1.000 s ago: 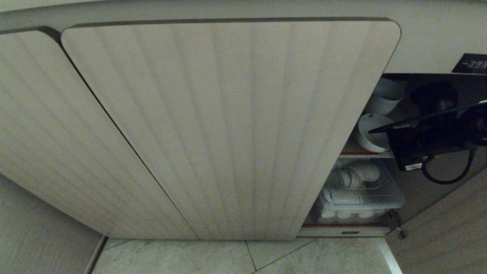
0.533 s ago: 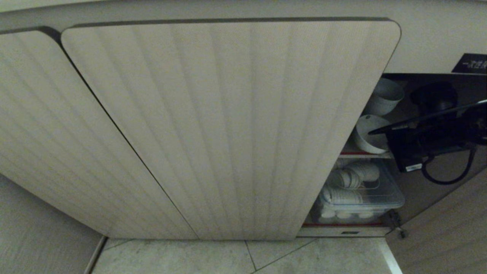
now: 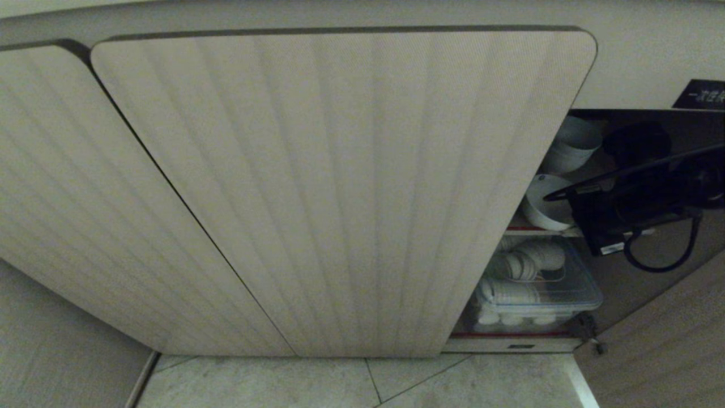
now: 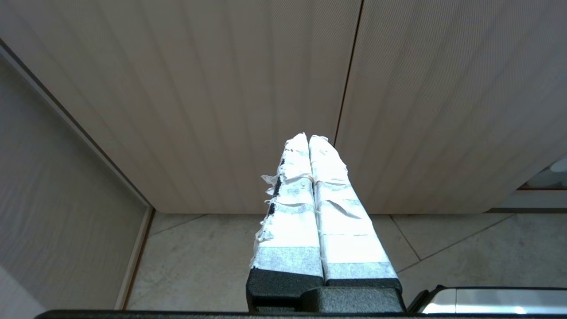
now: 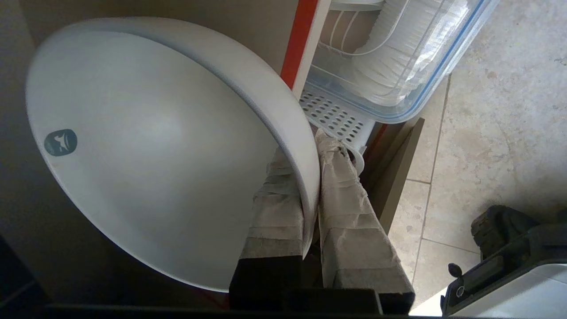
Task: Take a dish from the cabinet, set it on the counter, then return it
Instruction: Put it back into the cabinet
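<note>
The dish (image 5: 155, 146), a plain white bowl with a small grey mark inside, hangs tilted at the front of the cabinet's upper red-edged shelf (image 3: 527, 229). My right gripper (image 5: 305, 148) is shut on its rim, one taped finger inside the bowl and one outside. In the head view the dish (image 3: 544, 207) shows just past the edge of the closed ribbed cabinet door (image 3: 340, 187), with the black right arm (image 3: 634, 209) reaching in. My left gripper (image 4: 308, 138) is shut and empty, parked before the closed doors. The counter is out of view.
More white bowls (image 3: 572, 147) stand deeper on the upper shelf. A clear plastic box (image 3: 544, 294) of white dishes fills the lower shelf. The open door (image 3: 668, 351) stands at the right. Tiled floor (image 3: 453, 385) lies below. A black label (image 3: 702, 93) sits above the opening.
The right gripper and the dish have shifted slightly left in the head view, and the arm now covers more of the bowls behind. The left arm has not moved.
</note>
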### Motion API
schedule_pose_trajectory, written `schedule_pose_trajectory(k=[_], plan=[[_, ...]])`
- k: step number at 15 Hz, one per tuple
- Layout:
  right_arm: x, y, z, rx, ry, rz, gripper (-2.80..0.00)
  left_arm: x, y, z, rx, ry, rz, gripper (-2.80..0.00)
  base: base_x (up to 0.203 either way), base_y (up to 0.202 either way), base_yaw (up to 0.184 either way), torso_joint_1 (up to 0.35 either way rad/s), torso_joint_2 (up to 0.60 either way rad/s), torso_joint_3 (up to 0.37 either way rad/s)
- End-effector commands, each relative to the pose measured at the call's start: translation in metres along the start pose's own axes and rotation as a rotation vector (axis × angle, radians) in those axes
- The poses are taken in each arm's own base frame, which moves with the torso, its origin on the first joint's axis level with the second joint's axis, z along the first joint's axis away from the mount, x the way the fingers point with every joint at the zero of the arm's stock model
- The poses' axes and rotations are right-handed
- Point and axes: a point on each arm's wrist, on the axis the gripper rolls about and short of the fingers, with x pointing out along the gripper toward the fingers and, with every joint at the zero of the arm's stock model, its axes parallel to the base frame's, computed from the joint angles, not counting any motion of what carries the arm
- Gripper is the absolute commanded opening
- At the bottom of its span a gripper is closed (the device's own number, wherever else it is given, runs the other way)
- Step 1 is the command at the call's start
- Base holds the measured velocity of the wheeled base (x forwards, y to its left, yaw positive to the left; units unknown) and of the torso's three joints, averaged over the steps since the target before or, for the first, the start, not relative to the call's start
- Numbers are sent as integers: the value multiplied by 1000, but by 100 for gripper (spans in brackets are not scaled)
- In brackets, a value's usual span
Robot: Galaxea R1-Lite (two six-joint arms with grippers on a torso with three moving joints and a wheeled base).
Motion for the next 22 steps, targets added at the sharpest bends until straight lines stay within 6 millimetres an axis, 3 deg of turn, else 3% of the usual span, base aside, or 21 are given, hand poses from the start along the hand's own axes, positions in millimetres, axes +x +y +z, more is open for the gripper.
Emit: schedule_pose_trajectory(k=[1,22], plan=[[5,-1,0,8,3,-13,-280,0,0,0,-1,-1,0,-280,0,0,0,0,0,0],[23,10,3,12,-4,-3,-280,0,0,0,-1,-1,0,-280,0,0,0,0,0,0]])
